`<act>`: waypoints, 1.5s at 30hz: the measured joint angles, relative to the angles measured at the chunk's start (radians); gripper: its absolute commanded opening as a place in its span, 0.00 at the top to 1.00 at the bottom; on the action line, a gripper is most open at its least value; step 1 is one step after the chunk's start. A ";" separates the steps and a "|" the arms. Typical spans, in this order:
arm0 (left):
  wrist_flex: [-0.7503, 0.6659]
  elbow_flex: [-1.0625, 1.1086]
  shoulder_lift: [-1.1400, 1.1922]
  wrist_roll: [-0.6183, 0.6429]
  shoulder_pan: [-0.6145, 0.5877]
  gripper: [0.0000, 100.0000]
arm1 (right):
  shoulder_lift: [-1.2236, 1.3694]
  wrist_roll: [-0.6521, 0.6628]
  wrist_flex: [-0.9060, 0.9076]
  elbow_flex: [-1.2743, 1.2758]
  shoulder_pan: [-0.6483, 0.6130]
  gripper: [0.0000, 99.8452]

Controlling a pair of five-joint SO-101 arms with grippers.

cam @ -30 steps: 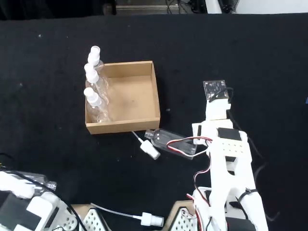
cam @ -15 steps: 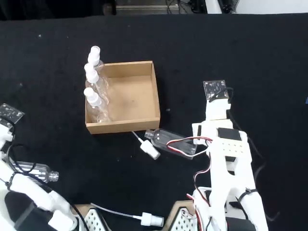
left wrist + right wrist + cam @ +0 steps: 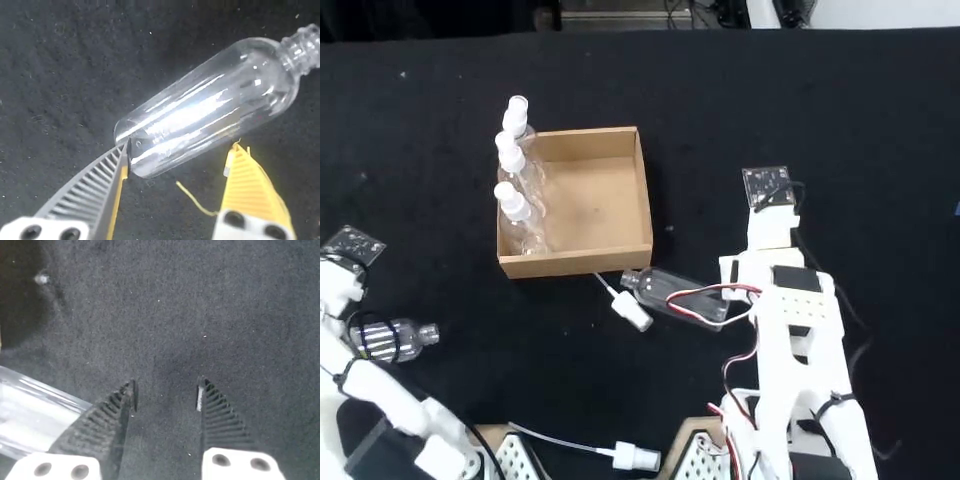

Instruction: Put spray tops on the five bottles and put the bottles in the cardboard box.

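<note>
I'm looking at a black cloth-covered surface (image 3: 840,120) with the cardboard box (image 3: 575,262) standing on it. Just off the box's near right corner a capless bottle (image 3: 660,288) lies on its side, neck toward the box. A loose spray top (image 3: 630,310) lies just beside that neck. On the same near side, well apart from the box, a second spray top (image 3: 635,458) lies with its long tube stretched out.

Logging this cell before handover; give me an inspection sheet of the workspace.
Surface: black cloth, no spills seen.
Job's things: cardboard box holds three topped bottles; a topless lying bottle and a spray top rest beside it; second spray top at near edge.
Clutter: nothing seen.
Grippers: left gripper open at a topless lying bottle; right gripper open above cloth.
Cables: red and white wires cross the lying bottle.
Surroundings: dark equipment behind table.
</note>
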 measured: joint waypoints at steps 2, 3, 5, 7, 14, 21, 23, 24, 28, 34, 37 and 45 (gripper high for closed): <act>-0.020 0.017 0.005 0.000 -0.005 0.71 | 0.000 0.000 0.000 0.000 0.000 0.83; -0.021 0.023 0.003 0.000 -0.005 0.71 | 0.000 0.000 0.000 0.000 0.000 0.83; -0.026 0.031 0.002 0.000 -0.005 0.71 | 0.000 0.000 0.000 0.000 0.000 0.83; -0.029 0.032 0.002 0.000 -0.002 0.71 | 0.000 0.000 0.000 0.000 0.000 0.83; -0.060 0.051 -0.009 0.000 -0.018 0.71 | 0.000 0.000 0.000 0.000 0.000 0.83; -0.270 0.144 0.005 0.000 -0.029 0.71 | 0.000 0.000 0.000 0.000 0.000 0.83; -0.298 0.144 0.005 0.000 -0.029 0.71 | 0.000 0.000 0.000 0.000 0.000 0.83; -0.313 0.147 0.005 0.000 -0.029 0.71 | 0.000 0.000 0.000 0.000 0.000 0.83; -0.344 0.176 0.005 0.000 -0.029 0.72 | 0.000 0.000 0.000 0.000 0.000 0.83; -0.347 0.203 0.005 0.000 -0.003 0.72 | 0.000 0.000 0.000 0.000 0.000 0.83; -0.347 0.203 0.005 0.000 0.014 0.72 | 0.000 0.000 0.000 0.000 0.000 0.83; -0.347 0.238 0.005 0.006 0.012 0.91 | 0.000 0.000 0.000 0.000 0.000 0.83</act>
